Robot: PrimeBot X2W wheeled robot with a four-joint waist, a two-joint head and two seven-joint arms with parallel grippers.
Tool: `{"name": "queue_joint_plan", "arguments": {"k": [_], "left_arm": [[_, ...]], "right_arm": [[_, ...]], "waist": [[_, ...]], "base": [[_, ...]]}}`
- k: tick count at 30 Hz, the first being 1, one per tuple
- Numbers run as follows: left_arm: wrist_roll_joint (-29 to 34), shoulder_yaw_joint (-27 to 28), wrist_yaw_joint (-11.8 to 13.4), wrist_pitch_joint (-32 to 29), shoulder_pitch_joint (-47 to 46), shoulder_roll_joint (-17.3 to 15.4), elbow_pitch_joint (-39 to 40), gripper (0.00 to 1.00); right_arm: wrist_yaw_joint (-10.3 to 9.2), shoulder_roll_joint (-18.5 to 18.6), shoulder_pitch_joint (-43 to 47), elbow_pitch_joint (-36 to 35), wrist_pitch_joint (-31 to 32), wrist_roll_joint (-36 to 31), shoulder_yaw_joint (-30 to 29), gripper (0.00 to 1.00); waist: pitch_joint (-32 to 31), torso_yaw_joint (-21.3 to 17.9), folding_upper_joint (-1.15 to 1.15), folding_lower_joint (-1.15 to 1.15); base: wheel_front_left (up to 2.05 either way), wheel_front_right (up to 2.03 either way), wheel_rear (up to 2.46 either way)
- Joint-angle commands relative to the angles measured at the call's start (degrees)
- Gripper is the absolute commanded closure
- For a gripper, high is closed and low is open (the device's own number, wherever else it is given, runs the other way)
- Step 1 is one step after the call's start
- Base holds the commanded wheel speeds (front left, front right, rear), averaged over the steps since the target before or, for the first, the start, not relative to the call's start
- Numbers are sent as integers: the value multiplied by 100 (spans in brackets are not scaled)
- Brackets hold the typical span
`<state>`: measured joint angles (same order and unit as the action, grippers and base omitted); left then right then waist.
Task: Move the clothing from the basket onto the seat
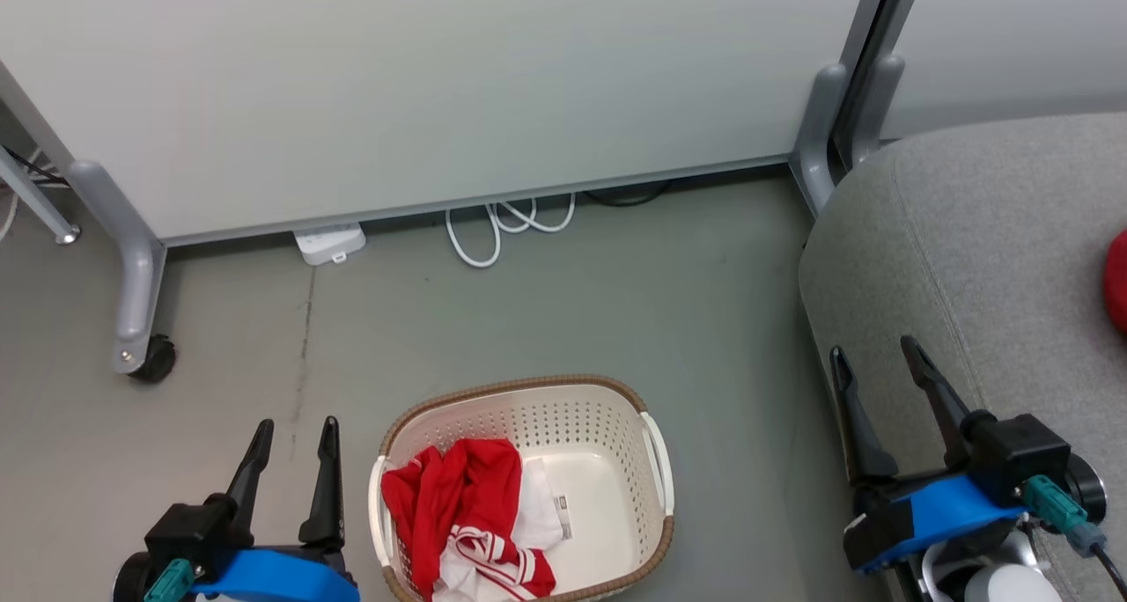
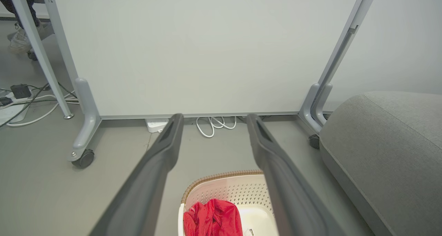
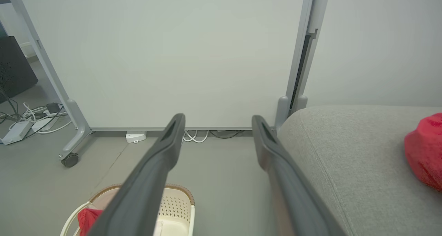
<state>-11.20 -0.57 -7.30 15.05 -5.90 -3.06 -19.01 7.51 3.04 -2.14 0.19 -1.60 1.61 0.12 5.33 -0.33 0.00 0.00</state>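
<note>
A cream perforated basket (image 1: 607, 417) with a brown rim stands on the floor at the bottom centre. Red and white clothing (image 1: 467, 514) with striped trim is bunched in its left half, also seen as clothing (image 2: 214, 218) in the basket (image 2: 238, 191). My left gripper (image 1: 295, 435) hangs open just left of the basket, holding nothing. At the right, a light grey seat (image 1: 986, 232) carries a red garment (image 1: 1118, 281) at its right edge; this garment (image 3: 424, 149) lies on the seat (image 3: 348, 153). My right gripper (image 1: 872, 360) is open over the seat's left edge.
A white partition panel (image 1: 423, 83) on grey wheeled legs (image 1: 132, 276) closes off the far side. White cable loops (image 1: 506, 223) and a white power strip (image 1: 330, 243) lie under it. A person's shoe (image 2: 17, 39) and more cables (image 2: 24, 101) are behind it at left.
</note>
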Motion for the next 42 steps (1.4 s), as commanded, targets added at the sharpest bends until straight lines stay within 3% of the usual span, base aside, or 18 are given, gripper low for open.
{"name": "queue_joint_plan", "arguments": {"k": [1,12,19,26,35,42], "left_arm": [[-28,-77,-20,20,-192,-25,-77,0],[58,-354,-22,20,-1434,-135,-685,0],[239,-452,-5,-13,-2342,-359,-1753,0],[359,-505,101,-166,-2970,-590,-2708,0],[504,-524,493,-303,-3601,-900,-3539,0],[536,-383,1061,-452,-3895,-1205,-3925,0]], "right_arm": [[-3,-14,-196,-51,-35,11,35,0],[-3,-15,-1399,-217,-252,35,362,0],[-3,-20,-2087,-105,-498,112,647,0],[-3,-22,-2532,52,-782,382,915,0],[-3,-22,-2867,378,-1110,730,1338,0],[-3,-22,-3011,517,-1267,944,1559,0]], "waist": [[341,-156,0,0],[2146,-805,0,0],[3181,-1288,0,0],[3779,-1717,0,0],[4381,-2197,0,0],[4689,-2467,0,0]], "base": [[0,0,0],[0,0,0],[0,0,0],[0,0,0],[0,0,0],[0,0,0]]}}
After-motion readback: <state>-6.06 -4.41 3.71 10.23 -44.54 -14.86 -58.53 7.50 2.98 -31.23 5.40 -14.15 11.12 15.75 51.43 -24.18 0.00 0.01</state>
